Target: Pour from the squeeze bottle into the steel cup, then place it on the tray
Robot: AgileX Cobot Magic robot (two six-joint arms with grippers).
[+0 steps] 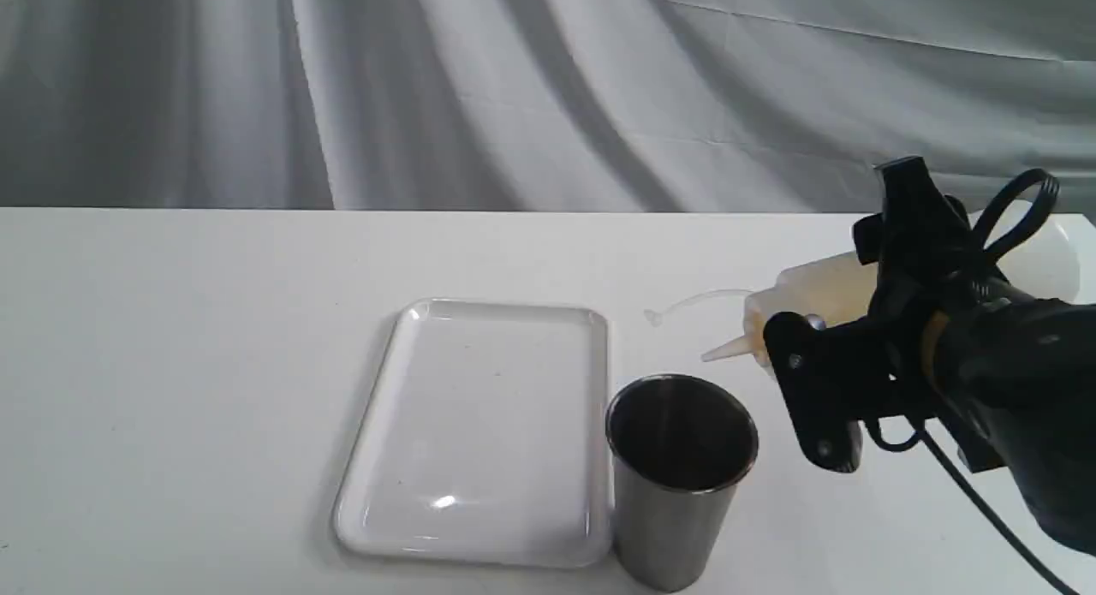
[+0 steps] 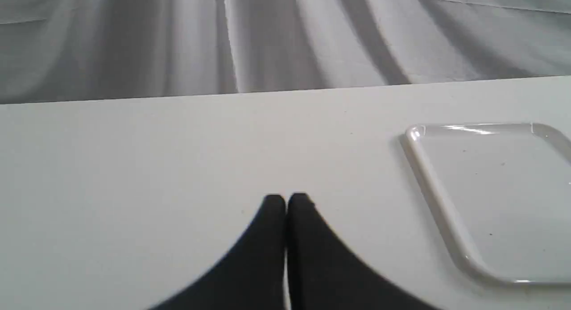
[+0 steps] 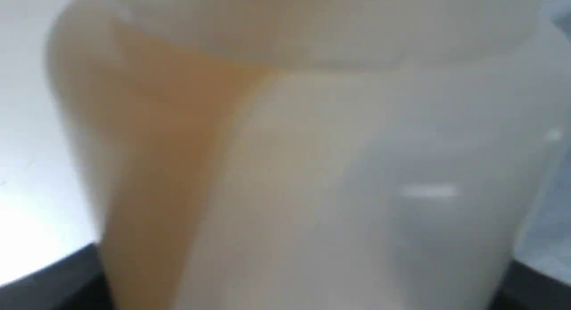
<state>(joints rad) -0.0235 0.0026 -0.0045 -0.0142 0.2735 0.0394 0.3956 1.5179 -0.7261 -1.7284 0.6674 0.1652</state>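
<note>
progress: right gripper (image 1: 843,317) clamped around the squeeze bottle (image 1: 813,300), which is tipped near horizontal with the nozzle toward 9 o'clock. it hangs at 1 o'clock of the steel cup (image 1: 676,492). no stream visible; cup interior dark, fill unreadable. judged: pour pending or barely under way, placing on the tray (image 1: 479,407) not done. cup stands just beside the tray's 4 o'clock corner. left gripper (image 2: 286,203) pinched closed, empty. surface: plain white table (image 1: 171,364); grey draped cloth (image 1: 514,90) behind.
</note>
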